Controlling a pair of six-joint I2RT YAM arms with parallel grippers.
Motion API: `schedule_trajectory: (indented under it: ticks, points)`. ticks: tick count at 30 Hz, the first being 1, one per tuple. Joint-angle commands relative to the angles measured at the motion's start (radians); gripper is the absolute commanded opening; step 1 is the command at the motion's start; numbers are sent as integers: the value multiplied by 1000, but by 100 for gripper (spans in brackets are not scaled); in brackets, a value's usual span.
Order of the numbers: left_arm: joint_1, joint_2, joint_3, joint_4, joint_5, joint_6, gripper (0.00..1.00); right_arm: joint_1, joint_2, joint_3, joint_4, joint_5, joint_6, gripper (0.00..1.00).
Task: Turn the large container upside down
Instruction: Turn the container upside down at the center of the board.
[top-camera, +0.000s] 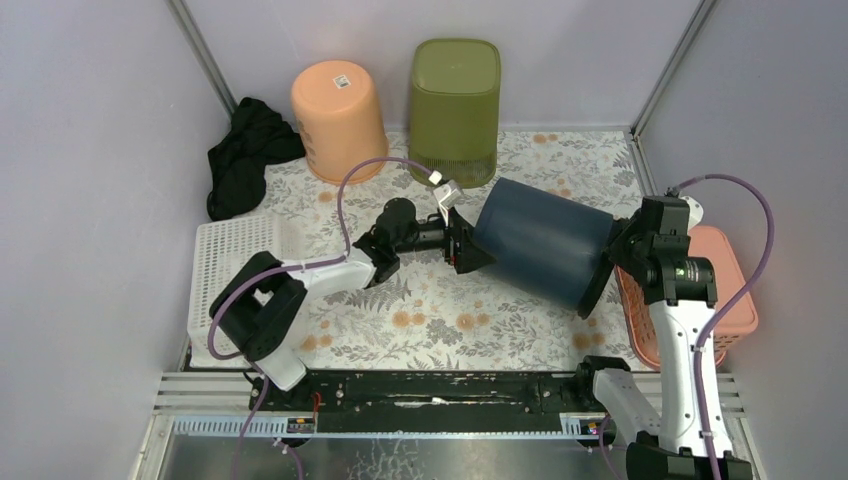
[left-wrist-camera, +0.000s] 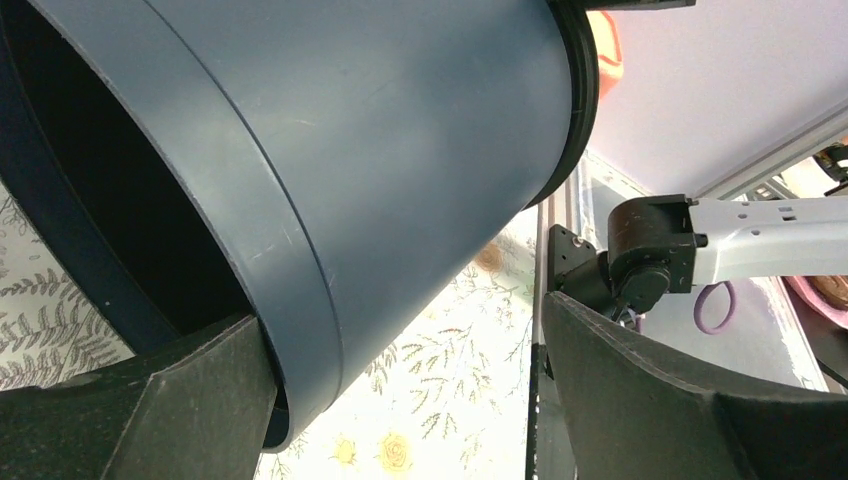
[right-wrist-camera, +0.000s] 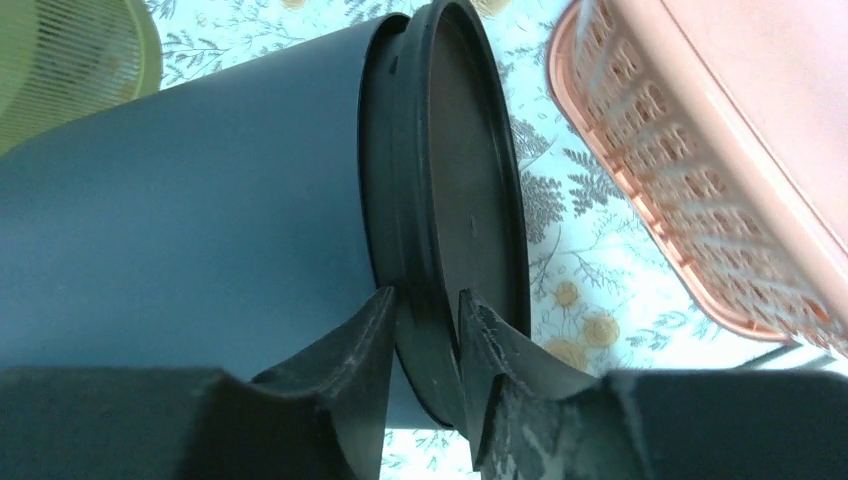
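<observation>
- While your large container (top-camera: 545, 245), a dark blue-grey bin, lies tipped on its side across the middle of the floral tabletop (top-camera: 430, 310), both arms meet it, one at each end.
- Its open mouth faces your left arm, and its flat base faces your right arm.
- Your left gripper (top-camera: 462, 245) sits at the mouth with its jaws spread wide. One finger (left-wrist-camera: 180, 400) is inside the mouth, at the inner side of the rim wall, and the other finger (left-wrist-camera: 640, 400) stands well apart from the wall, closing on nothing.
- Your right gripper (right-wrist-camera: 425, 310) is clenched on the container's base lip, with one finger on the side wall and the other on the flat bottom face.
- Whether the container's underside touches the tabletop cannot be told from these views.
- Behind it, at the far edge, stand an upturned orange bucket (top-camera: 338, 118) and an olive-green bin (top-camera: 455, 105), side by side.
- A black cloth (top-camera: 245, 155) lies bunched in the far left corner, near a white basket (top-camera: 235, 265) at the left edge.
- A pink basket (top-camera: 735, 300) sits at the right edge, just beside your right arm.
</observation>
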Motion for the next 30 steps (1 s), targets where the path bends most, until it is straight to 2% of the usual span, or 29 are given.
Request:
schedule_trajectory:
  ticks: [1,8,12,16,25,26,30]
  points:
    - [-50,-70,21,-41,-18,41,100,-9,-12,-80,42,-208,-67,33]
    - [-159,-125,-15,-79,-105,47,100,-9,-50,-112,60,-298,-112,30]
    - [-193,-150,-50,-93,-154,44,100,-9,-52,-130,85,-387,-131,46]
    - [-196,-194,-77,-134,-196,41,100,-9,-65,-167,128,-475,-112,49]
    - [-203,-241,31,-414,-301,75,100,-9,-53,-218,176,-508,-111,46]
    - [-202,-243,43,-435,-309,72,100,-9,-55,-219,176,-507,-114,49]
    - [-204,-231,104,-527,-323,66,100,-9,-64,-210,177,-511,-119,75]
